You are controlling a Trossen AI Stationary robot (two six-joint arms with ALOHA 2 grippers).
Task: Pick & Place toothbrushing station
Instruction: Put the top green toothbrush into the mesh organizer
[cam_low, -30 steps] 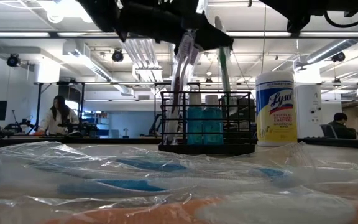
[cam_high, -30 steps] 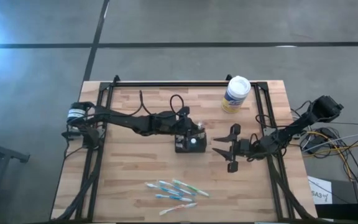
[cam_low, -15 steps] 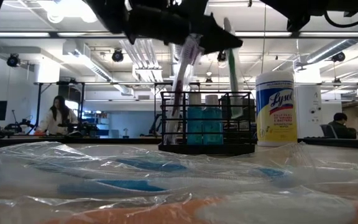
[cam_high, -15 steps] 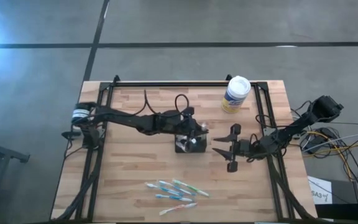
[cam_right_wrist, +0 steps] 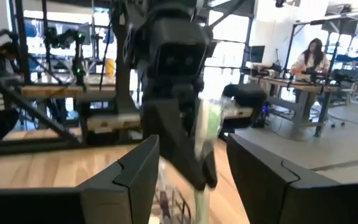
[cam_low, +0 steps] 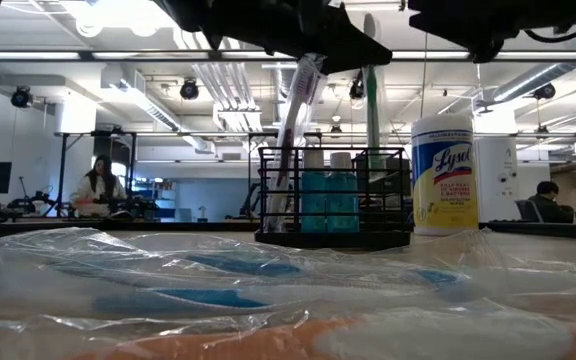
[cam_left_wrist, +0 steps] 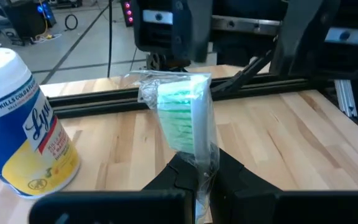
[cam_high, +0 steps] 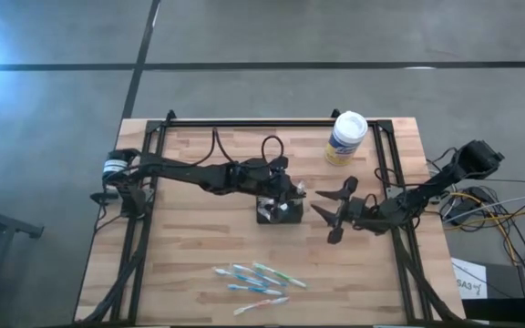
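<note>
A pale butcher-block wooden table (cam_high: 199, 246), edged by black metal rails, is seen on a grey concrete floor (cam_high: 53, 109). Near its middle stands the toothbrushing station (cam_high: 277, 211), a small black wire box-shaped holder (cam_low: 333, 197) in which toothbrushes and blue bottles are held upright. Directly above it the left gripper (cam_high: 287, 189) is pressed together on a green-bristled toothbrush in clear plastic wrap (cam_left_wrist: 188, 121), its head pointing up. The right gripper (cam_high: 334, 211) is held just beside the station, its fingers (cam_right_wrist: 129, 180) spread wide and nothing pinched. A white-lidded, yellow-labelled cylindrical wipes canister (cam_high: 345, 138) stands at the far edge, and several more wrapped toothbrushes (cam_high: 255, 281) lie at the near edge. Beyond the table an open workshop with ceiling lights is seen, where a person (cam_low: 96, 183) is seated at a bench.
</note>
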